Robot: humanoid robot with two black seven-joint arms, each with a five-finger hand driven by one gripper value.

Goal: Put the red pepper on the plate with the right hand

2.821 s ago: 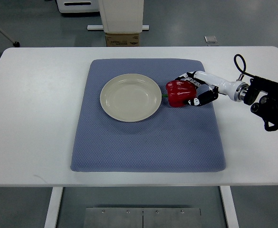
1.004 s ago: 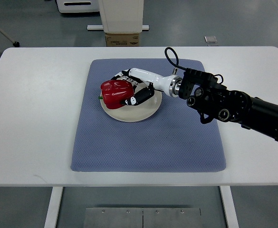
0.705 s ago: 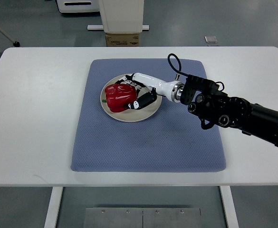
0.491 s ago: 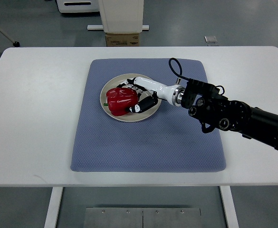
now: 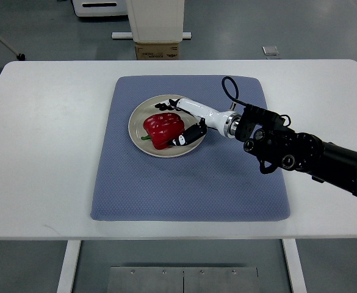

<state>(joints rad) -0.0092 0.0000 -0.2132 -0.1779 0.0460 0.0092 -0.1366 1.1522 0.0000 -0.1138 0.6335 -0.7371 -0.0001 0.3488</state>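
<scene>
Squarely on the plate (image 5: 143,118) sits the red pepper (image 5: 163,129), glossy and lobed, with its green stem pointing toward the picture's lower left over the plate's cream surface. It occupies the middle of the dish, leaving a bare crescent of plate to its left. The right hand (image 5: 181,122) opens around the pepper from the right: dark-tipped fingers (image 5: 166,105) reach over its top edge and the thumb is at its lower right side, as the hand lets go of the pepper while it rests on the plate. A white forearm (image 5: 204,113) runs from the hand up to a silver wrist joint, and from there the black right arm (image 5: 306,155) stretches across to the picture's right edge, with a black cable looping above the wrist. The plate lies in the upper middle of a blue-grey mat (image 5: 190,146), and the mat covers the centre of a white table (image 5: 38,140). Beyond the table's far edge, on the grey floor, stands a cardboard box (image 5: 157,50) beneath a white pedestal.
</scene>
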